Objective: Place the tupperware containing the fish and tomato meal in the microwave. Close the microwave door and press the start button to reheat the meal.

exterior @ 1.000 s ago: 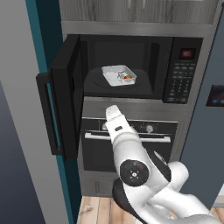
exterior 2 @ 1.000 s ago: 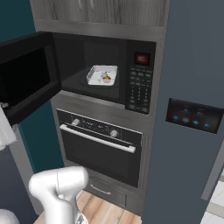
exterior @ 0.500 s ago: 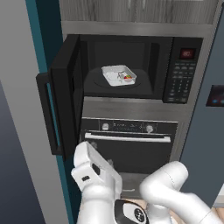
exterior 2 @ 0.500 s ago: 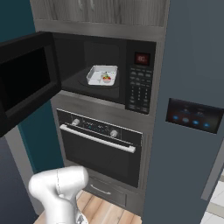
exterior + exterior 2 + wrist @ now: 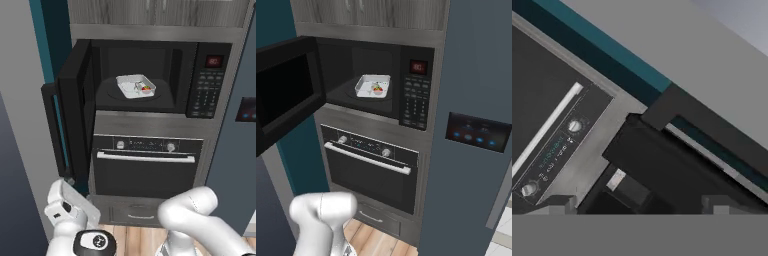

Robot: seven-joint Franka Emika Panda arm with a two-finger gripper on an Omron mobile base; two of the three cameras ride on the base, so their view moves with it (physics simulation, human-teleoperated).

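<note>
Light: even, flat, rendered; no clear source.
Microwave (image 5: 150, 80) cavity: dim, tupperware (image 5: 135, 85) pale and readable vs dark.
Shadows: soft, under open microwave door (image 5: 70, 115).
Glare: none; display (image 5: 417, 66) and fridge panel (image 5: 477, 133) glow faint.
Hand view: soft, low-res, rolled; oven (image 5: 547, 125) slightly blurred.

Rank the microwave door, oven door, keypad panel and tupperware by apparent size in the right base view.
1. The microwave door, though it swings toward the camera, so nearness inflates it.
2. The oven door, close behind; the true order is unsure.
3. The keypad panel.
4. The tupperware.
</note>
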